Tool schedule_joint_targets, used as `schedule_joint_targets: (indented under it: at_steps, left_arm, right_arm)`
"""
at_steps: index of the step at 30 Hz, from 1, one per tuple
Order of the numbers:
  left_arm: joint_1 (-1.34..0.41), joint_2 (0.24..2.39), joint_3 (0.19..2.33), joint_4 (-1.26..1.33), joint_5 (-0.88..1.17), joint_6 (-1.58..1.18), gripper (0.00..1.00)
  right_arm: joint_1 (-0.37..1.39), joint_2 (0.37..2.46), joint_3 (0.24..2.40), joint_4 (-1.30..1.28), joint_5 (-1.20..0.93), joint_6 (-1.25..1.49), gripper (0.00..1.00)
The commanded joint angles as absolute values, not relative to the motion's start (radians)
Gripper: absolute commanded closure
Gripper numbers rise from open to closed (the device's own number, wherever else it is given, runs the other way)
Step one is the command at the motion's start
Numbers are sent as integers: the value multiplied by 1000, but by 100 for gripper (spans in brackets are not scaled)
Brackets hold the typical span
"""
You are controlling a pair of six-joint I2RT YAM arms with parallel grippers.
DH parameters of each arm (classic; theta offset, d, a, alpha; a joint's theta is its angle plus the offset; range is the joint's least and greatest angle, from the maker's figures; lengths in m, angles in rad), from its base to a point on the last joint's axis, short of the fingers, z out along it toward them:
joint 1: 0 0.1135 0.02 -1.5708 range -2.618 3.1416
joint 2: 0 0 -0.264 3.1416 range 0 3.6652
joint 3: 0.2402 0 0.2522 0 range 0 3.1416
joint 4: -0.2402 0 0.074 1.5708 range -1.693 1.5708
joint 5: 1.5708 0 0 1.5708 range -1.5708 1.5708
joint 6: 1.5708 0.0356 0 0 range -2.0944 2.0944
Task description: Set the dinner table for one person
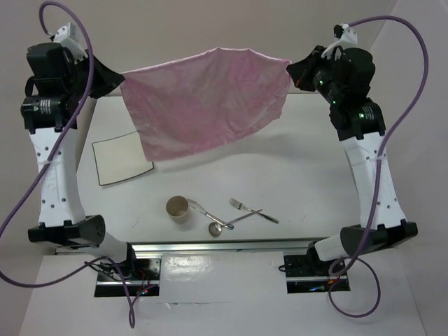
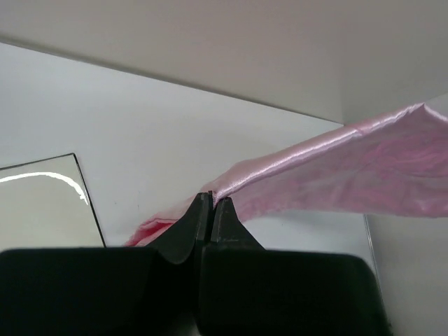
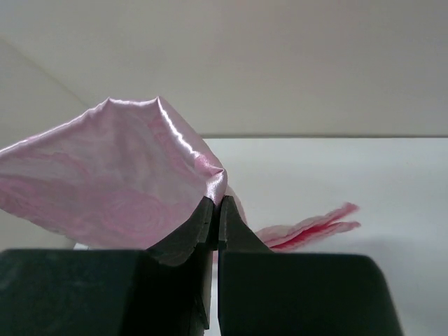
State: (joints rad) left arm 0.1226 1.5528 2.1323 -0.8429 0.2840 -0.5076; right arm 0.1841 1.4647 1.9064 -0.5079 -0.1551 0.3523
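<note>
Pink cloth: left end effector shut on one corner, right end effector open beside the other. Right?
No. The right end effector is also shut on the pink cloth, pinching its corner; the right wrist view shows it. The left end effector is shut on its corner, as you said.

Above dinner table's [image 1: 315, 175] far half: shiny pink rectangular cloth [image 1: 206, 101]. Left: small white square plate [image 1: 117, 161], corner beneath cloth. Front centre, left to right: tan cup [image 1: 178, 208], metal spoon [image 1: 215, 228], metal fork [image 1: 241, 206].
</note>
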Motion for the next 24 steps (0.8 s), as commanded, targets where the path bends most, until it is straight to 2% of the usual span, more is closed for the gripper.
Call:
schedule_joint_targets:
  at_steps: [1,5,9,12,19,24]
  left_arm:
    - [146,1459,2093,-787,336,-531,100]
    - [146,1336,1944,-667,292,-540,100]
    - [146,1383,2020,-686,291,-528,100]
    - [146,1393,1996,-625,302,-528,100]
    - [146,1587,2048,-542,373,-567,100]
    - [146,1827,2216,-508,449,-587,100]
  right_arm:
    - [173,1364,1830,-495,-149,359,100]
    - [173,1272,1767,-544,-117,359,100]
    - [164,1250,1738,-554,-78,359,100]
    - [154,1270,1718,-514,-78,359,100]
    - [117,1456,1718,-321,-100,359,100]
    - [66,1587,1707,-128,-100,399,100]
